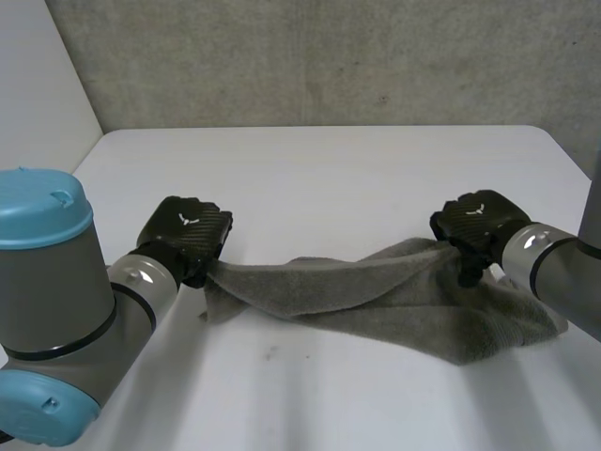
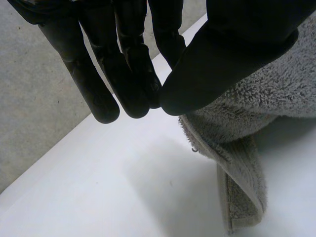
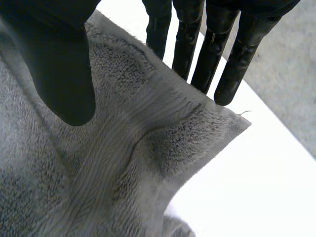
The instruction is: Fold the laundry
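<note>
Grey towel [image 1: 394,301] sags onto white table [image 1: 329,169] btwn hands: L hand [image 1: 183,235] pinches towel's left end, R hand [image 1: 479,221] open around its right corner, thumb vs fingers.

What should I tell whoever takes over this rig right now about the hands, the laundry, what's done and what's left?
Left hand: shut, pinching the left end of the grey terry-cloth towel between thumb and fingers.
Right hand: open around the towel near its right corner, thumb on top and fingers underneath.
Towel: strung between the two hands above the white table. Its upper edge is lifted, and the rest sags in a bunch onto the table toward the right hand.
Done: only the left end is gripped.
Left: no neat fold shows yet. The likely next steps are to spread the towel flat, then fold it.
</note>
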Tool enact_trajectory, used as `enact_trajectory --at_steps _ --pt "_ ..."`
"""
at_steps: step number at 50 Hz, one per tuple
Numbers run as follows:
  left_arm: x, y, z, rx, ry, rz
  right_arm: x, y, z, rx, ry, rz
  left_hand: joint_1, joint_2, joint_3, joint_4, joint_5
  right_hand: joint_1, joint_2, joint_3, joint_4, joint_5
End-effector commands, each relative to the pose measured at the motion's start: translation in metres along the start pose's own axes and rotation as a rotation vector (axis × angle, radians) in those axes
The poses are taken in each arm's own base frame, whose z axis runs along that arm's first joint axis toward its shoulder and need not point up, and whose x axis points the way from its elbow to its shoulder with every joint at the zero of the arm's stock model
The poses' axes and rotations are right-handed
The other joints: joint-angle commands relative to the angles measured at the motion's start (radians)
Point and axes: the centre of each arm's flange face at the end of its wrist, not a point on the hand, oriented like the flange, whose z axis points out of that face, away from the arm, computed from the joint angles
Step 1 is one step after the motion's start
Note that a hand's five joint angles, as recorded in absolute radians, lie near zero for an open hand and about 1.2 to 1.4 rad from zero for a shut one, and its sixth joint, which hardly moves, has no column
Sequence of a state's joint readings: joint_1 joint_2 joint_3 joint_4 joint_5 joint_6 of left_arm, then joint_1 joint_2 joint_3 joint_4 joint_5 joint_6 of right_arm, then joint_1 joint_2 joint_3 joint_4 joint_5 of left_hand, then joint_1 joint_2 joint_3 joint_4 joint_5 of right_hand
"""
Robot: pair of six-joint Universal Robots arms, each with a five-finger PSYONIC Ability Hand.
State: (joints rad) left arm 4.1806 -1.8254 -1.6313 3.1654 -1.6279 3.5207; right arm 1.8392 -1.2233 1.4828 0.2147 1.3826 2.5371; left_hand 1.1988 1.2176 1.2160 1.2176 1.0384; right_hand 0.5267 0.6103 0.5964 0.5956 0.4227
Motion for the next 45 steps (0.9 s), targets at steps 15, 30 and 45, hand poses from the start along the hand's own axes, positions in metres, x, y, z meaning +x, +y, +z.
enact_trajectory --at_steps 15,30,45 --pt "0.002 0.008 0.002 0.006 -0.005 -0.003 0.03 0.026 0.038 0.053 0.147 0.014 0.197 0.179 0.18 0.179 0.183 0.251 0.168 0.181 0.182 0.181" --pt "0.005 0.013 0.014 0.018 -0.008 -0.001 0.029 0.032 0.043 0.071 0.126 0.014 0.197 0.179 0.18 0.179 0.183 0.87 0.786 0.8 0.801 0.799" --pt "-0.085 -0.133 0.061 0.518 -0.37 0.024 0.14 -0.13 0.016 0.603 0.632 -0.188 0.197 0.179 0.18 0.179 0.183 0.87 0.786 0.8 0.801 0.799"
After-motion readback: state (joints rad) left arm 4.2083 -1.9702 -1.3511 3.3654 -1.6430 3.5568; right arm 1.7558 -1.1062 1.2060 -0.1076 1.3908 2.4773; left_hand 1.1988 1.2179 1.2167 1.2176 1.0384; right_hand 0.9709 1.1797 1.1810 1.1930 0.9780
